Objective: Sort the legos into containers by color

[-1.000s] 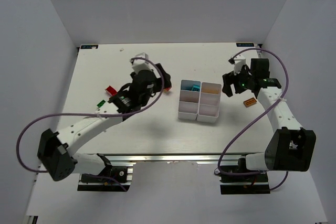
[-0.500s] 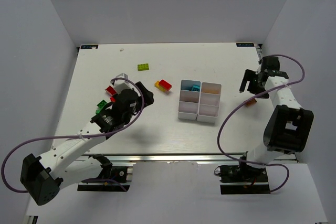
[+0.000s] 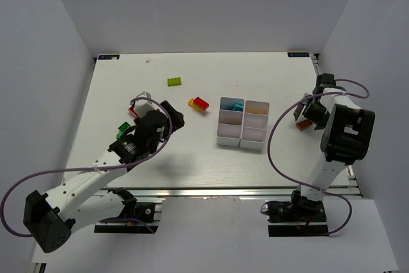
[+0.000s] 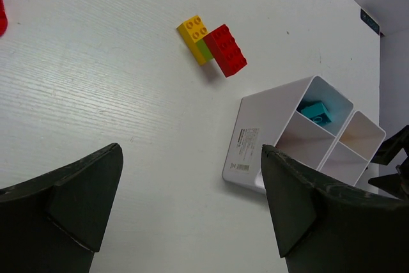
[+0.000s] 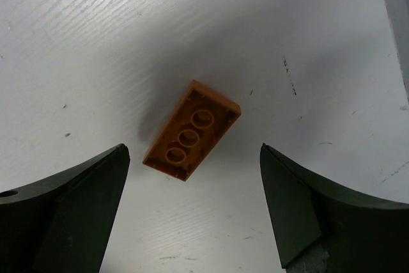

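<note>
The orange brick (image 5: 192, 130) is lying flat on the table (image 3: 192, 151) with its hollow underside facing up, and my right pincer (image 5: 193, 177) is hovering right over it, jaws spread wide, one finger standing off at the brick's 9 o'clock and the other at its 3 o'clock, neither one touching it, nothing gripped. From above, that brick is sitting at 3 o'clock of the containers (image 3: 243, 123), well apart from them, near the table's right edge. In the containers a cyan brick (image 3: 234, 105) is resting in the far-left bin. Out at their 10 o'clock a yellow brick (image 4: 195, 32) and a red brick (image 4: 225, 50) are lying pressed together, with a lime brick (image 3: 174, 82) farther out toward 11 o'clock. My left pincer (image 4: 192, 158) is hanging over bare table at 9 o'clock of the containers, jaws wide apart too and carrying nothing. Just beside it, a second red brick (image 3: 133, 109) is showing at its 10 o'clock and a green brick (image 3: 122, 128) at its 8 o'clock.
</note>
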Controlling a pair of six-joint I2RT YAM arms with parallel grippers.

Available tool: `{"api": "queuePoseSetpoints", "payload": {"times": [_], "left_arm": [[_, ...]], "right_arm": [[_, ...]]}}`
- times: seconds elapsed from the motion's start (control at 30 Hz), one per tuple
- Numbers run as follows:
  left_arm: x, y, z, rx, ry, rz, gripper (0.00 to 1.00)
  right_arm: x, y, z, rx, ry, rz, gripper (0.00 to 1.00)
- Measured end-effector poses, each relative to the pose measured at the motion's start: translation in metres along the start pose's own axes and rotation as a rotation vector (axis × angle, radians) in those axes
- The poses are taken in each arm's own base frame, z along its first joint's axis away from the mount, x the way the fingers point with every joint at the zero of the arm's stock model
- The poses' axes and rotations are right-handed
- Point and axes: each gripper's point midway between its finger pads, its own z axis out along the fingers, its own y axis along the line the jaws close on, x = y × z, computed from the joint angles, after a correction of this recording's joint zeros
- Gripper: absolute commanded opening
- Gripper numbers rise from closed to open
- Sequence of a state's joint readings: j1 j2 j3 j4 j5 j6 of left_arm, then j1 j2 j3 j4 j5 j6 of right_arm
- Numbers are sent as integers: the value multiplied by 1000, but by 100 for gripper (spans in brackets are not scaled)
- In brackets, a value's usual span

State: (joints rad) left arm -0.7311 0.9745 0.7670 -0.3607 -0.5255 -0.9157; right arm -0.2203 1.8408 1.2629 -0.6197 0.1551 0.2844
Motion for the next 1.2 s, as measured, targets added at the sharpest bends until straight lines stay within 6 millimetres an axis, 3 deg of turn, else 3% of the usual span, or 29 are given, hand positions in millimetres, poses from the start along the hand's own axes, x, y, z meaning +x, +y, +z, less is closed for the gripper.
{"api": "queuePoseSetpoints", "payload": {"times": [0.17, 0.4, 0.97, 1.2], "left_arm": [[-5, 4, -2, -17, -23, -29, 98], [-8, 11, -3, -48, -41, -31, 98], [-28, 16, -23, -38, -99, -91, 98], [-29, 20, -25, -51, -108, -91, 98]], "right_arm": [[-1, 0, 6, 15, 8, 22, 84], [-8, 2, 9, 14, 5, 30, 69], [-18, 11, 11, 14, 18, 36, 66], [-15, 11, 12, 17, 37, 2, 47]]}}
